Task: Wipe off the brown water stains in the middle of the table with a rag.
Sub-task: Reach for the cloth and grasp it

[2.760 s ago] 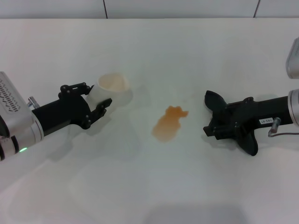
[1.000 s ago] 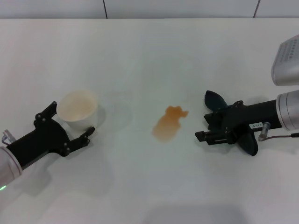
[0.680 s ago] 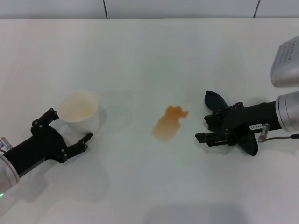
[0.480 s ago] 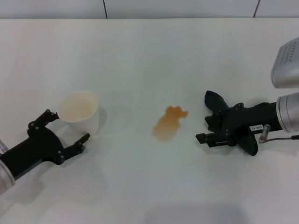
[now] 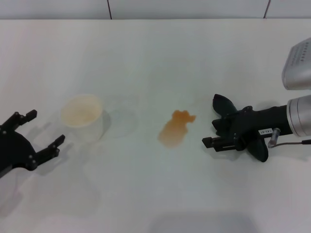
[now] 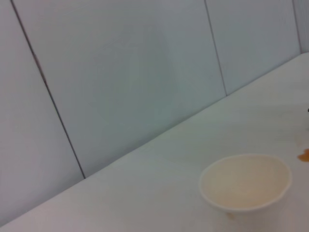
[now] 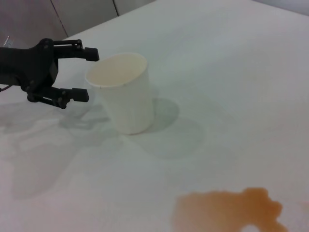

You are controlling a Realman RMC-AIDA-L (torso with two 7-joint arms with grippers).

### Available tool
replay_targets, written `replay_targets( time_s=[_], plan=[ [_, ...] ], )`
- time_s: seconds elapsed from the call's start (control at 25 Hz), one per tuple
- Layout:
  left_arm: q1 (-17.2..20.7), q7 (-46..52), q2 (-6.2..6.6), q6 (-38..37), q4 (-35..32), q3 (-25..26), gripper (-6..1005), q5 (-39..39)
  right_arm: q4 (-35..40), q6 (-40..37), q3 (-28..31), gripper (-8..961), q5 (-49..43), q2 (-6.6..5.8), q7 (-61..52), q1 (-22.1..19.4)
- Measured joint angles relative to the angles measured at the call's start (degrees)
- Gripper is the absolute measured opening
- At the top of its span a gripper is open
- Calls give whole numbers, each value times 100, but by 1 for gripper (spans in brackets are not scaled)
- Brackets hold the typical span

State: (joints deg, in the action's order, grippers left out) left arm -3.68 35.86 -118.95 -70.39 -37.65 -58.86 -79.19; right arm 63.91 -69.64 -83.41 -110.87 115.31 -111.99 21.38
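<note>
From the head we look forward and steeply down on the desk point(image 5: 146, 63), far enough to take in both arms, with a strip of wall along the far edge. Our left wrist camera sits low near the desk's left side, facing across the surface toward the panelled wall point(image 6: 120, 72); the cup point(image 6: 245, 181) shows at the lower right of its view. Our right wrist camera also rides low, close over the desk, facing leftward across it: the brown stain point(image 7: 227, 210) lies nearest, the cup point(image 7: 123, 92) beyond, the left pincer point(image 7: 81, 72) farthest. All three views share the cup point(image 5: 82, 116); head and right wrist share the stain point(image 5: 176, 127) too.
</note>
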Motion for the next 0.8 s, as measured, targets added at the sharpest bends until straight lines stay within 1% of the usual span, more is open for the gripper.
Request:
replay_targets(
  time_s=[0.16, 0.36, 0.48, 0.56, 0.64, 0.72, 0.76, 0.8],
  plan=[
    [-56, 168, 64, -51, -204, 130, 869, -32, 33, 3, 0, 605, 101, 0, -25, 17],
    [-109, 931, 199, -579, -829, 368, 868, -189, 69, -42, 39, 605, 310, 0, -112, 17],
    [-247, 1601, 342, -1069, -1153, 650, 867, -388, 222, -74, 72, 605, 384, -10, -315, 16],
    [-444, 2196, 453, -1352, -1340, 963, 867, -680, 334, -147, 174, 605, 389, -16, -465, 15],
    [-659, 2730, 559, -1714, -1496, 1298, 866, -1062, 405, -250, 296, 605, 418, -10, -559, 16],
    [-939, 3333, 703, -2224, -1735, 1753, 866, -1604, 445, -309, 360, 604, 507, -6, -609, 18],
    [-939, 3333, 703, -2224, -1735, 1753, 866, -1604, 468, -318, 362, 604, 568, -6, -626, 19],
    [-1004, 3478, 747, -2352, -1816, 1843, 866, -1731, 492, -325, 363, 604, 610, -8, -638, 19]
  ],
)
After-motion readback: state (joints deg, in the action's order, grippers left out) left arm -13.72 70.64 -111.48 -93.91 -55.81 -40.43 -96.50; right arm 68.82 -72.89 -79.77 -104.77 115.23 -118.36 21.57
